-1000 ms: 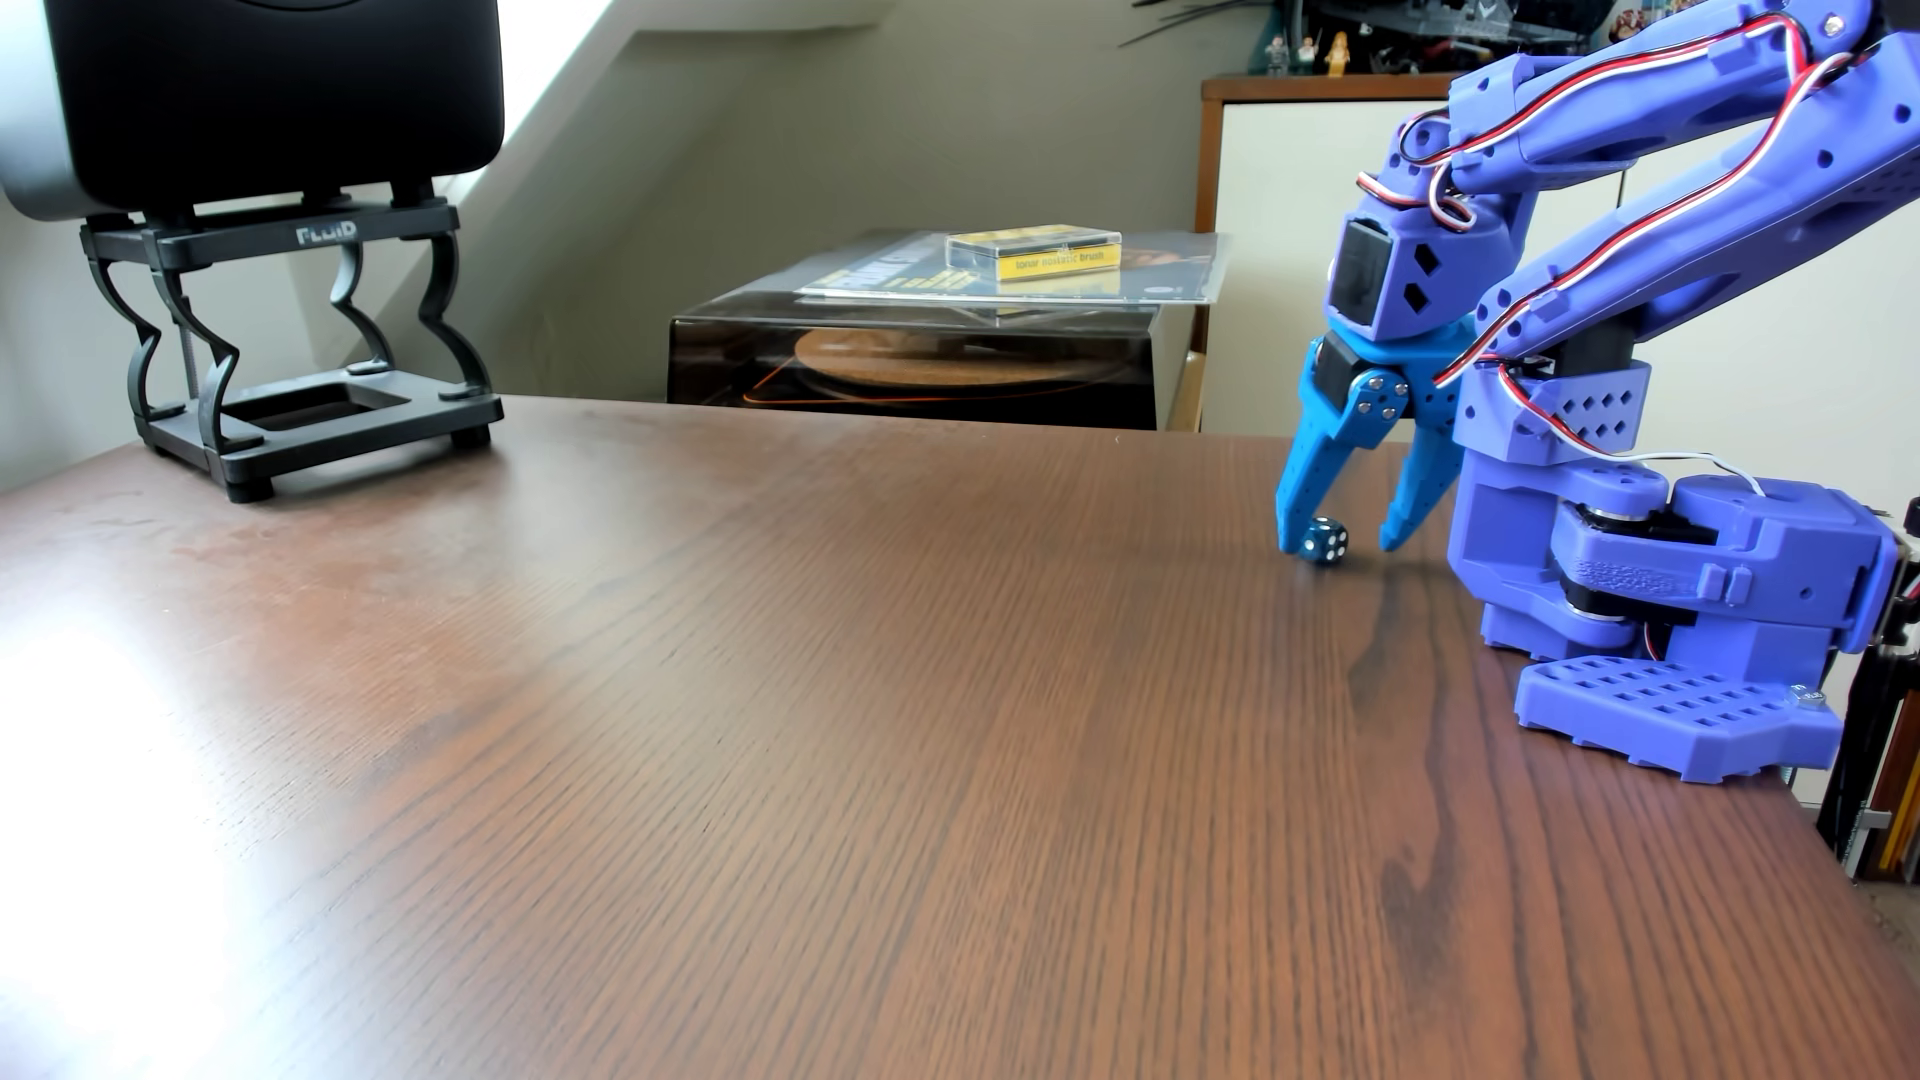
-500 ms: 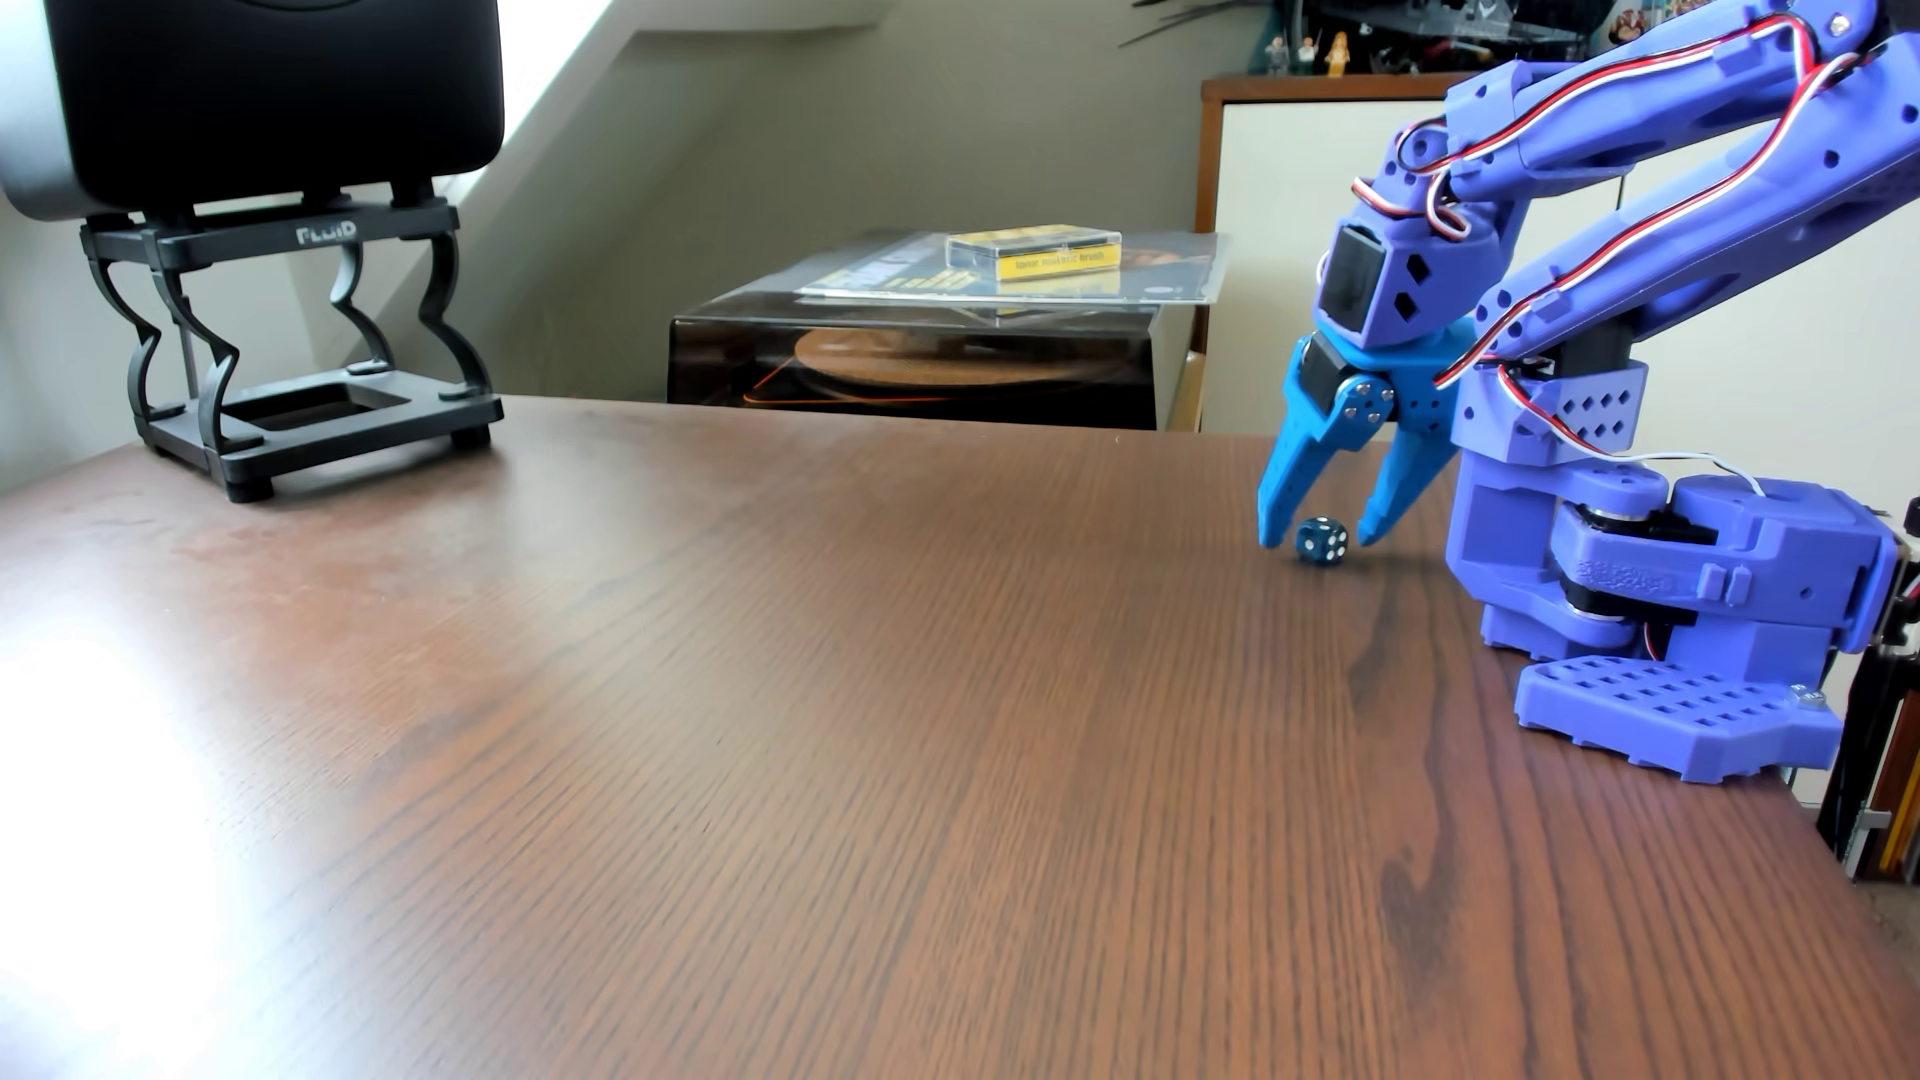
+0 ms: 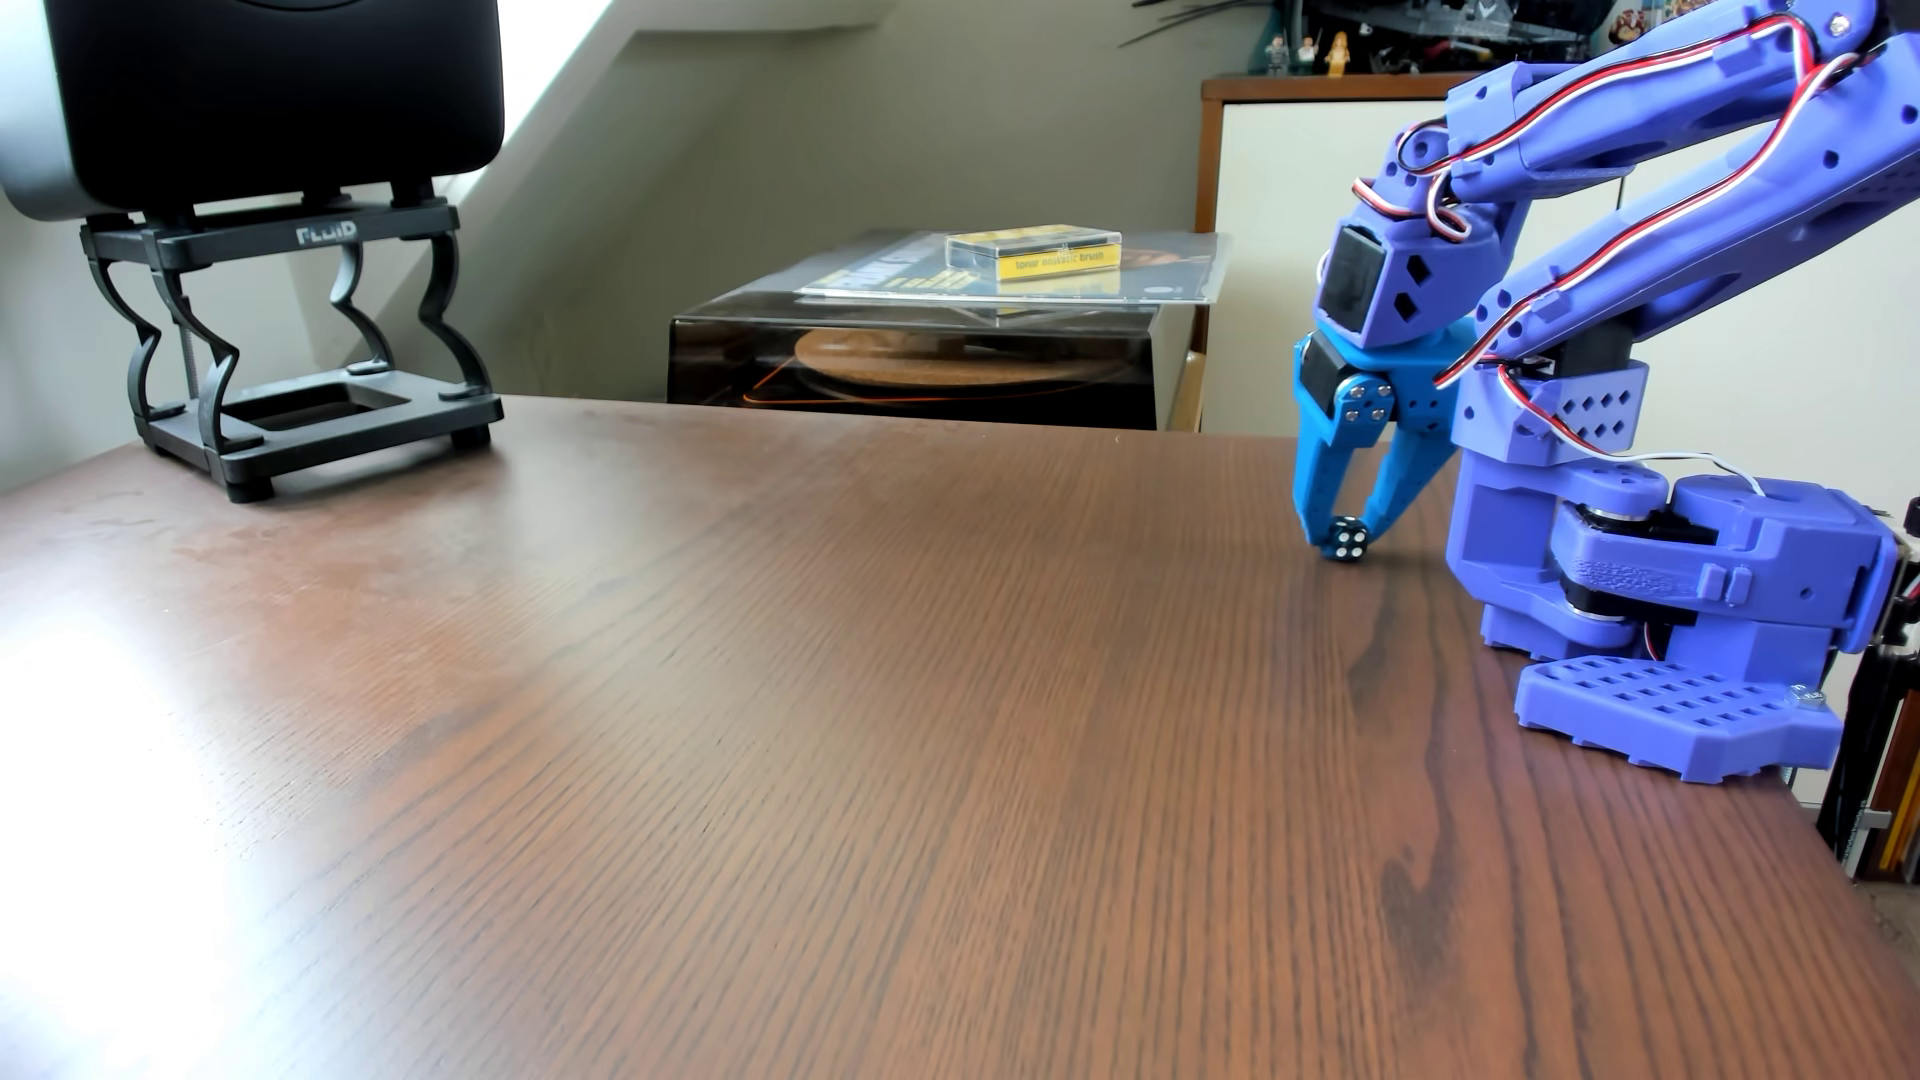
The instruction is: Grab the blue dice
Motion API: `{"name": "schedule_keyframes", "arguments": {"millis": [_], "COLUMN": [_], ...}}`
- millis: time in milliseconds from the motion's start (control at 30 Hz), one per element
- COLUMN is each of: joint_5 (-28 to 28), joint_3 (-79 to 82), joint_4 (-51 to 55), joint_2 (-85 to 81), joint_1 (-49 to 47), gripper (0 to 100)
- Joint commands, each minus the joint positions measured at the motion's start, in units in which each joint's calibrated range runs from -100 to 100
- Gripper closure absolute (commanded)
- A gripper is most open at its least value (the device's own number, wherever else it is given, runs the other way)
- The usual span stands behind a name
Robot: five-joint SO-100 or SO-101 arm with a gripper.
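The blue dice (image 3: 1349, 540) is a tiny dark cube with white pips. It sits on the brown wooden table (image 3: 831, 675) at the right, close to the arm's base. My gripper (image 3: 1349, 543) is bright blue and points down at the table. Its two fingertips stand on either side of the dice and press against it. The dice looks tilted on a corner and touches or nearly touches the table.
The arm's purple base (image 3: 1673, 623) is clamped at the table's right edge. A black speaker on a black stand (image 3: 301, 343) stands at the far left. A record player under a clear cover (image 3: 935, 353) stands behind the table's far edge.
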Motion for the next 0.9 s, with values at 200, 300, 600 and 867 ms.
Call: {"name": "schedule_keyframes", "arguments": {"millis": [200,300,600,867], "joint_5": [-0.4,-5.0,-28.4,-41.8], "joint_3": [-1.2,-4.6,-25.6,-52.0], "joint_4": [-0.7,-0.7,1.8,13.3], "joint_2": [0.1,0.1,-0.8,-12.5], "joint_1": [0.5,-2.3,-22.5,-43.4], "gripper": [98,98,98,98]}}
